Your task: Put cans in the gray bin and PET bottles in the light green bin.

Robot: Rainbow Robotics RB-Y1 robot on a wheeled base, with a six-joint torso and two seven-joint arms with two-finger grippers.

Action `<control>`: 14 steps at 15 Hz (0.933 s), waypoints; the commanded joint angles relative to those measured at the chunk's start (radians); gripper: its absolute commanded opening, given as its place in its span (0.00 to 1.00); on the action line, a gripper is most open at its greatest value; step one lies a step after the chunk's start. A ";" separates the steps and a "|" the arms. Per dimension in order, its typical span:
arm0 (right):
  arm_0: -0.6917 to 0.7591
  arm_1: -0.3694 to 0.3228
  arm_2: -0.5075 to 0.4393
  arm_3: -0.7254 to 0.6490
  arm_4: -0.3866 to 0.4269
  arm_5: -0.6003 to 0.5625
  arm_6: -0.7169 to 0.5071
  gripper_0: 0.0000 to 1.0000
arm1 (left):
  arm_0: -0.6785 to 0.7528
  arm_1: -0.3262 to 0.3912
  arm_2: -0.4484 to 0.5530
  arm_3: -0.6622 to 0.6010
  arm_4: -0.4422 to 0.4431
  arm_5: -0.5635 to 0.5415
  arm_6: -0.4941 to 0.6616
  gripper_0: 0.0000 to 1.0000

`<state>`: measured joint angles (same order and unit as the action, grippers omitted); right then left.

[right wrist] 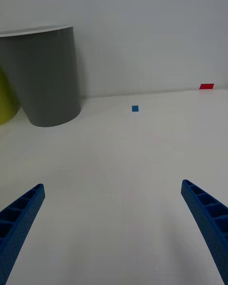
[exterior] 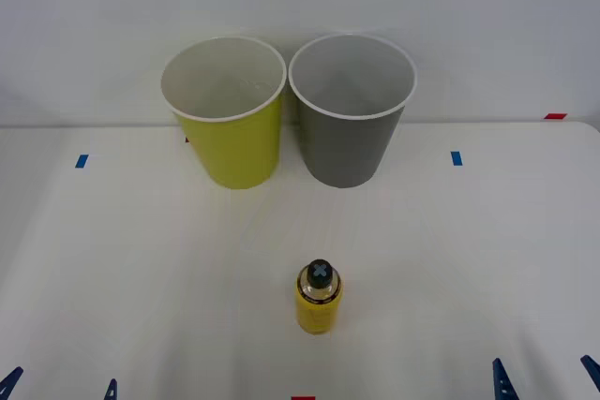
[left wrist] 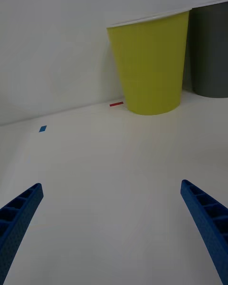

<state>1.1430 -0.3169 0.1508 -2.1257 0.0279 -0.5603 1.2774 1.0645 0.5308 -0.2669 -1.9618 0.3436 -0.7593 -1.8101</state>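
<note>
- Bottle (exterior: pixel 319 298) is standing upright on the bench (exterior: pixel 141 259), black cap up, well in front of the two bins; nothing is holding it.
- Behind the bottle, the light green bin (exterior: pixel 230 128) is sitting to the left and the gray bin (exterior: pixel 349 128) beside it to the right, mouths open for drops.
- Nearer than the bottle, the left gripper (exterior: pixel 61 387) and right gripper (exterior: pixel 544 374) are waiting, fingers spread apart and empty.

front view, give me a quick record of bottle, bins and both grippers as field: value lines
bottle: PET bottle upright on the table, near centre, untouched
bins: light green bin left of the gray bin, both upright at the back
left gripper: raised at the near edge, open
right gripper: raised at the near edge, open
</note>
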 commanded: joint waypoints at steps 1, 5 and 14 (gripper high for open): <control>-0.012 -0.085 0.088 0.003 -0.235 -0.033 0.272 1.00 | 0.000 0.000 0.000 0.000 0.000 0.000 0.000 1.00; -0.075 -0.229 0.184 0.003 -0.373 -0.059 0.385 1.00 | 0.000 0.000 0.000 0.000 0.000 0.000 0.000 1.00; -0.465 -0.418 0.454 0.119 -0.390 -0.058 0.396 1.00 | 0.000 0.000 0.000 0.000 0.000 0.000 0.000 1.00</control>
<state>0.7215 -0.7137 0.5693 -2.0235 -0.3600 -0.6198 1.6673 1.0646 0.5307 -0.2669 -1.9618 0.3436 -0.7593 -1.8101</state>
